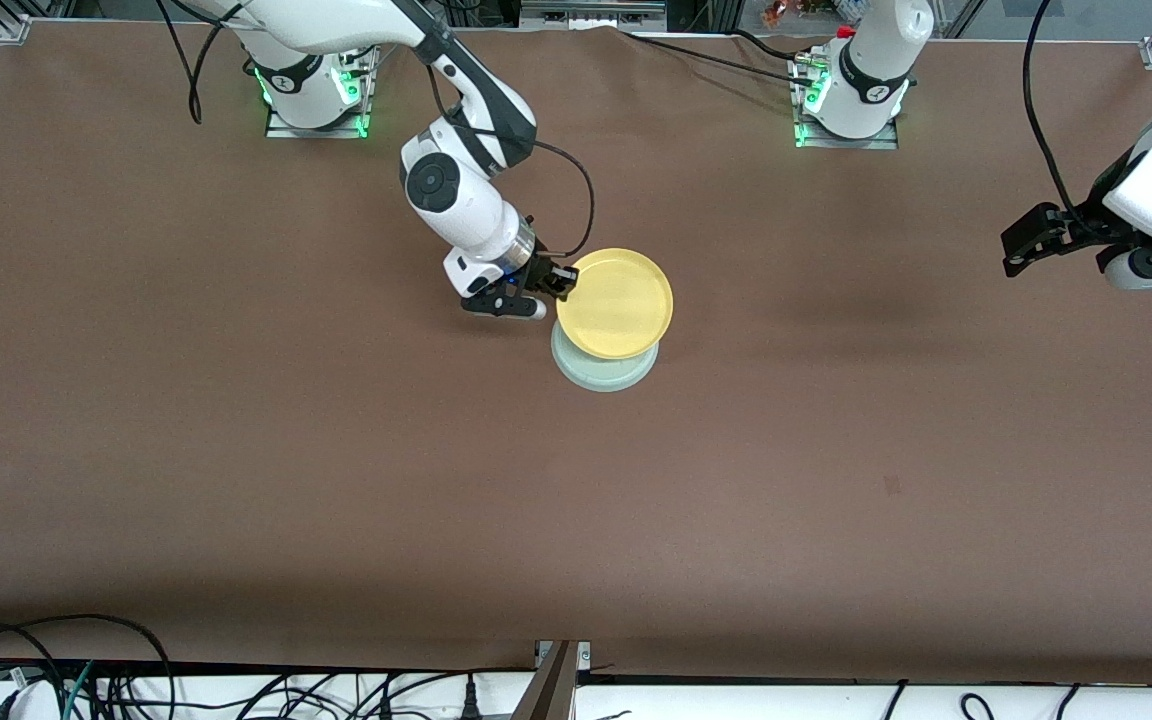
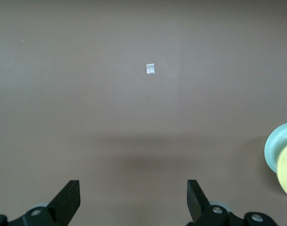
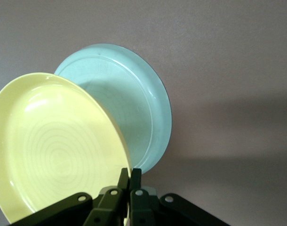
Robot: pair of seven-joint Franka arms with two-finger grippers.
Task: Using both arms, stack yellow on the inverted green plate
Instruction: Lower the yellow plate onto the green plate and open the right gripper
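Nearest the front camera, the green plate (image 1: 604, 372) lay flat on the brown table (image 1: 336, 480) about mid-table, upside down, its base ring showing in the right wrist view (image 3: 129, 113). Just above it the yellow plate (image 1: 615, 303) hung in the air, open side up, covering most of the green plate and offset toward the robots' bases; whether the two touched could not be told. Right gripper (image 1: 558, 282) was over the table beside the green plate, toward the right arm's end, clenched on the yellow plate's rim; the right wrist view showed its fingers (image 3: 123, 181) pinching that rim (image 3: 59, 150). Left gripper (image 1: 1018, 248) hung over the left arm's end of the table, well apart from both plates, waiting, fingers (image 2: 68, 197) spread wide with nothing between them. A small pale mark (image 2: 150, 68) showed on the table below it.
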